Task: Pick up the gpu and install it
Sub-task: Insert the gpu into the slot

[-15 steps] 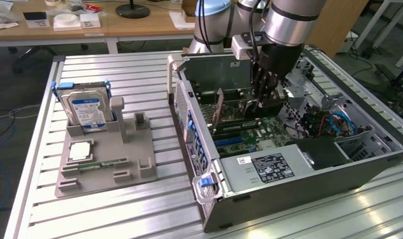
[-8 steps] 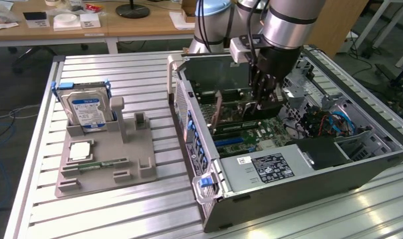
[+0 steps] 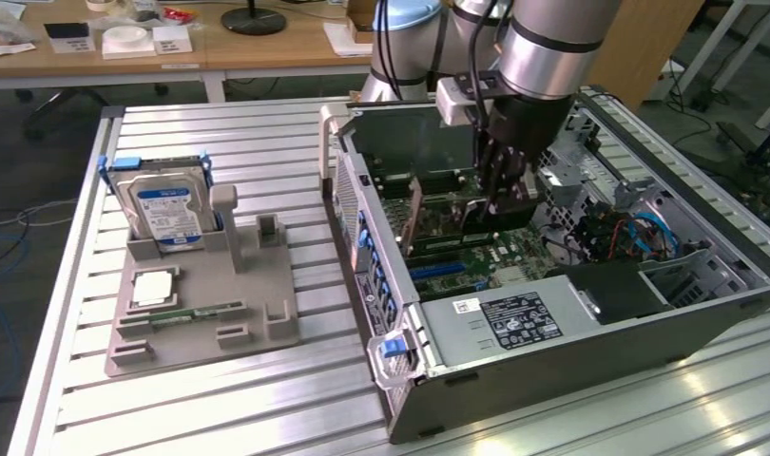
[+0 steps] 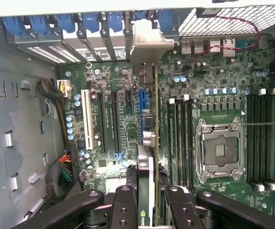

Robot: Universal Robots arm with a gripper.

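The gpu (image 4: 149, 143) appears edge-on in the wrist view as a thin dark card, with its silvery bracket (image 4: 149, 43) against the case's rear slot openings. It stands upright over the green motherboard (image 4: 109, 86), right beside a blue slot (image 4: 142, 102). I cannot tell whether its edge is seated. My gripper (image 4: 149, 210) is shut on the card's near end, one black finger (image 4: 124, 205) on each side. In the exterior view my gripper (image 3: 509, 195) reaches down into the open computer case (image 3: 398, 380), with the gpu (image 3: 455, 226) below it.
CPU socket (image 4: 218, 150) and memory slots (image 4: 259, 138) lie beside the card, and cable bundles (image 4: 58, 171) on its other side. A power supply (image 3: 512, 323) fills the case's near end. Outside, a grey fixture (image 3: 264, 285) holds a hard drive (image 3: 167, 204) and a memory stick (image 3: 195, 311).
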